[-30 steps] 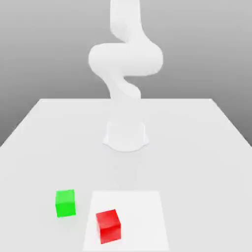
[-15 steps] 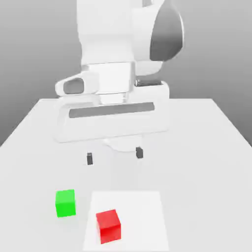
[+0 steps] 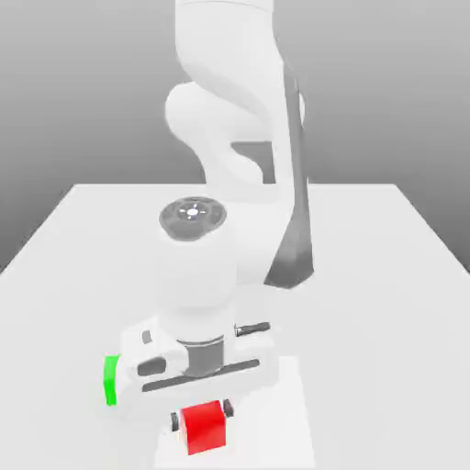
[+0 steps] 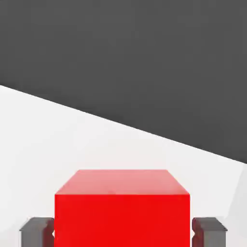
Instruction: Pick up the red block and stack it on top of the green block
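Observation:
The red block (image 3: 204,431) sits on the table near the front edge in the exterior view, and in the hand view the red block (image 4: 120,202) is framed by the fingers. My gripper (image 3: 200,415) has come straight down over it and is shut on it, one dark fingertip (image 3: 174,421) on one side and the other (image 3: 227,407) on the opposite side. The hand view shows the pads (image 4: 36,231) pressed against the cube's sides. To the exterior view's left of the hand, a sliver of the green block (image 3: 110,381) shows, the rest hidden behind the hand.
The white table (image 3: 386,275) stretches back to the arm's base. A slightly brighter square patch (image 3: 294,404) lies under the red block. The arm's white links (image 3: 229,119) rise over the table's middle.
The hand has dropped from above the table's middle down to the red block, and its fingers have drawn in from a wide spread to the cube's sides. It now covers most of the green block.

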Tool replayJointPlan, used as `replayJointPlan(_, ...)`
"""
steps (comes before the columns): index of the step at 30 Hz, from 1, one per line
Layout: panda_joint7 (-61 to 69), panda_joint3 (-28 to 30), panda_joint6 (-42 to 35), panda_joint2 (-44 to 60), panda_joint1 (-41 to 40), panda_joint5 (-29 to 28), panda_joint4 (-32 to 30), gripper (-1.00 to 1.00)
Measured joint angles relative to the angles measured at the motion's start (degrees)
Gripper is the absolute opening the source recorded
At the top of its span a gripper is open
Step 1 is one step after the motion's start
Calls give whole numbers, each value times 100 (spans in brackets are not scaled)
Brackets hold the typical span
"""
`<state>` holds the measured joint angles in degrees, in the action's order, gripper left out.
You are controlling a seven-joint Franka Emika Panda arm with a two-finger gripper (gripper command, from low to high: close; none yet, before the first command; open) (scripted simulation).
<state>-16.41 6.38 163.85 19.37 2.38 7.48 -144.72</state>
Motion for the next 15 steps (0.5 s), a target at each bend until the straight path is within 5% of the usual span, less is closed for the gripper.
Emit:
replayJointPlan(9, -299, 295, -823, -1068, 53, -447, -235, -100)
replayJointPlan(15, -403, 892, -1139, -2240, -1179, -963, -1067, -100)
